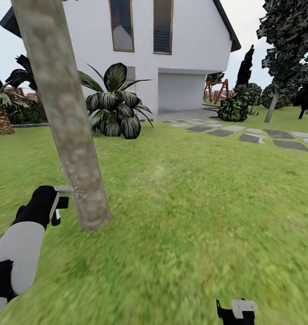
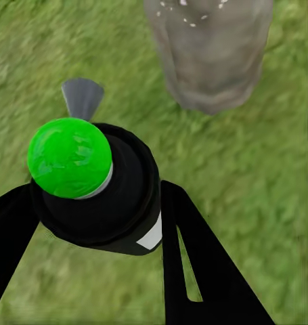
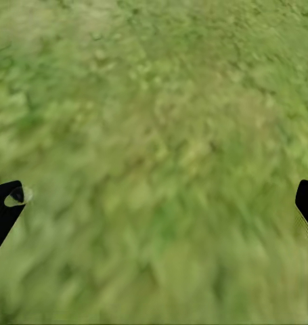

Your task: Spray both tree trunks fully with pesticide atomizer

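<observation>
The left hand (image 1: 54,208) sits at the lower left of the head view, at the end of a white and black forearm. It is clamped around the pesticide atomizer (image 2: 99,186). In the left wrist view the atomizer is a black cylindrical body with a bright green round cap, seated between the two black fingers (image 2: 194,264), with a grey nozzle fanning out past the cap. In the head view the grey nozzle points at the tree trunk (image 1: 66,117) and stops just beside it.

The trunk is a thick, pale, mottled column. It runs from the upper left of the head view down to the grass (image 1: 181,216) at lower left, leaning slightly. Small white specks lie on the trunk at nozzle height; the left wrist view shows similar specks on the trunk's upper part.

The right hand (image 1: 236,312) is at the bottom edge of the head view, right of centre. In the right wrist view its fingertips (image 3: 5,206) stand wide apart at opposite edges, holding nothing, with grass between them.

Background: a white house (image 1: 172,49) at upper centre, a broad-leaved plant (image 1: 115,106) before it, and grey stepping stones (image 1: 248,134) at right.
</observation>
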Tool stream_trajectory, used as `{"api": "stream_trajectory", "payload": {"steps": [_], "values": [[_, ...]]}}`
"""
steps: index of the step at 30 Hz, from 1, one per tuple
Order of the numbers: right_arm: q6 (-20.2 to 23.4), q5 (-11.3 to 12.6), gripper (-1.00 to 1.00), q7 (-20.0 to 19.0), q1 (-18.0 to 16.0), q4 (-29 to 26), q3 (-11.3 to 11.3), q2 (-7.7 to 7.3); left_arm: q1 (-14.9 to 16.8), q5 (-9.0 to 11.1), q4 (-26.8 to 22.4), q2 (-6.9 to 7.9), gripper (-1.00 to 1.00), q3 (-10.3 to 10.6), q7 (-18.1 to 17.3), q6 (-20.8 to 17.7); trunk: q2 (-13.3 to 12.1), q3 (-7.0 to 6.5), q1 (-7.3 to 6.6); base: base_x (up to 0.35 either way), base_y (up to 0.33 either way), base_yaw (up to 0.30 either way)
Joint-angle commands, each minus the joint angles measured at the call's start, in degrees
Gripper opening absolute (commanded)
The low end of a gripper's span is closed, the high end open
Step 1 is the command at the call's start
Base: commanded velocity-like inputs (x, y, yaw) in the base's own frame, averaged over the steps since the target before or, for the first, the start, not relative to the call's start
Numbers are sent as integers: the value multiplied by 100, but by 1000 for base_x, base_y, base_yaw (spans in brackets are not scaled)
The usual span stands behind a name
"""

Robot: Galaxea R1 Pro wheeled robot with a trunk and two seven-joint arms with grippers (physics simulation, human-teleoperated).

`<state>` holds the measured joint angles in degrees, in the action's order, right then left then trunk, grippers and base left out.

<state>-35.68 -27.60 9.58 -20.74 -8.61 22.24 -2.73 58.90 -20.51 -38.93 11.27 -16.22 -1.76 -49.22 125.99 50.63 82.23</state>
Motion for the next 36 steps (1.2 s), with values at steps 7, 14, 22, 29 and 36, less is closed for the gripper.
{"api": "stream_trajectory", "payload": {"steps": [7, 14, 22, 29, 36], "values": [[-7, 0, 100, 9, 0, -8, 9, -8, -2, -6, 37, -80, -100, 18, 15, 14, 0, 0, 0, 264, -173, 3], [0, 0, 100, 9, 0, -9, 1, -8, -114, -33, 53, 21, -100, -56, 6, 33, 0, 0, 0, 264, -168, 0], [0, 0, 100, 9, 0, -5, 0, 1, -256, -8, 55, -23, -100, -83, 77, 61, 0, 0, 0, 215, -196, 196], [0, 0, 100, 9, 0, 0, 0, 1, -256, -14, 3, -19, -100, -120, 79, 62, 0, 0, 0, 32, -266, 277], [0, 0, 100, 6, 0, 0, 0, 1, -256, -15, 23, -11, -100, -118, 83, 62, 0, 0, 0, 26, -273, 275]]}}
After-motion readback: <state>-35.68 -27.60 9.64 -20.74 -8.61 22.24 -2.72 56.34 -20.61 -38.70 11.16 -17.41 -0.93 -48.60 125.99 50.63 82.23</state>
